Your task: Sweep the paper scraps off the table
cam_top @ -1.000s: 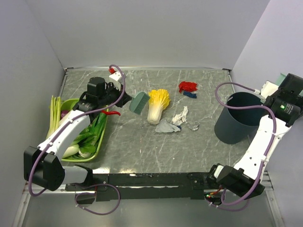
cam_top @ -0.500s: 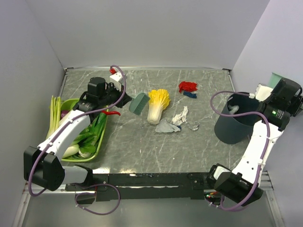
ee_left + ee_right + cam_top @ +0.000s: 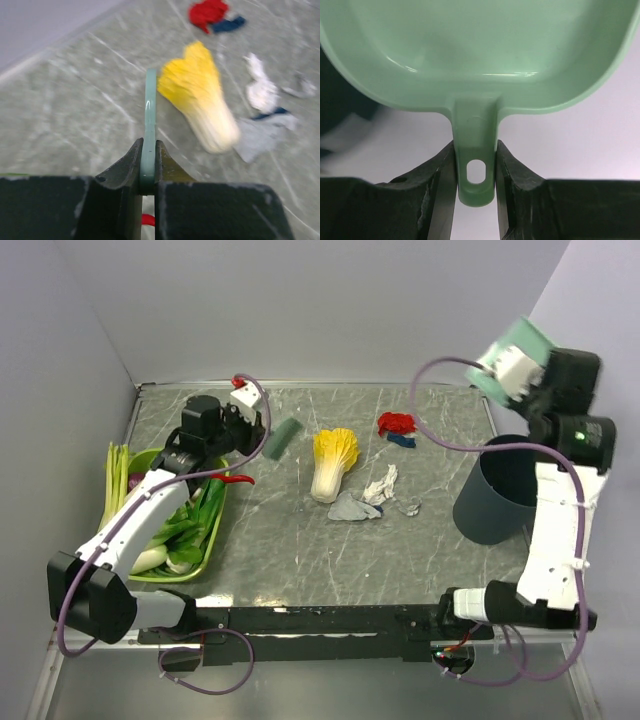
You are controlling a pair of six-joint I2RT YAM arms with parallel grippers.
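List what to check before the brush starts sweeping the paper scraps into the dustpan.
1. Left gripper shut on the slim green plastic hand brush: ok.
2. Right gripper clamped on the handle of the pale green plastic dustpan: ok.
3. Dustpan resting on the dark marble-patterned table: not ok, it is held up in the air.
4. Path from brush to the crumpled white paper scraps free: not ok, the yellow-white napa cabbage lies between.
5. Brush touching the table: not ok, it is held above the table.
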